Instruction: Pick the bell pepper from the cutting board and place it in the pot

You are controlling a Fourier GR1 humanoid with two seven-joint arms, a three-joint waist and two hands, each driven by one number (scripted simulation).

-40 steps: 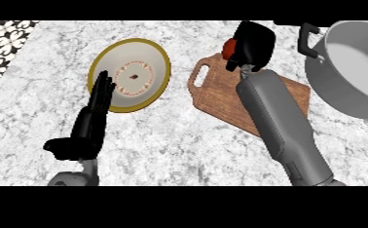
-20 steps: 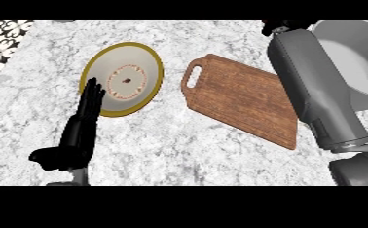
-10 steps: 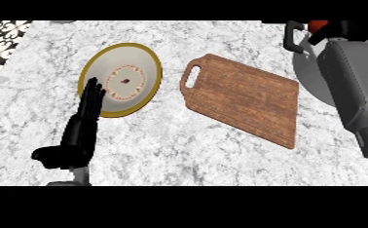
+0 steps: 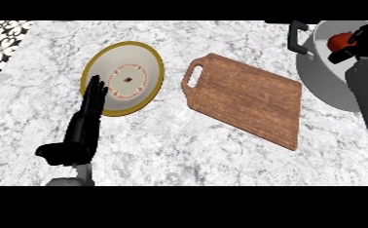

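Note:
The red bell pepper (image 4: 338, 40) is over the inside of the grey pot (image 4: 323, 83) at the right edge. My right hand (image 4: 357, 50) reaches in from the right, and its black fingers curl round the pepper above and below. Most of that hand is cut off by the picture's edge. The wooden cutting board (image 4: 248, 98) lies bare in the middle, its handle hole toward the upper left. My left hand (image 4: 84, 122) rests open at the lower left, fingers up.
A round plate (image 4: 123, 78) with a yellow rim and red dotted ring lies left of the board, the left fingertips overlapping its lower left edge. The pot's black handle (image 4: 298, 38) sticks out toward the board. The counter is white-grey marble.
The right arm has carried the pepper from the board's upper end rightward over the pot, and has now drawn toward the right edge, so the pepper shows. The left hand stayed put.

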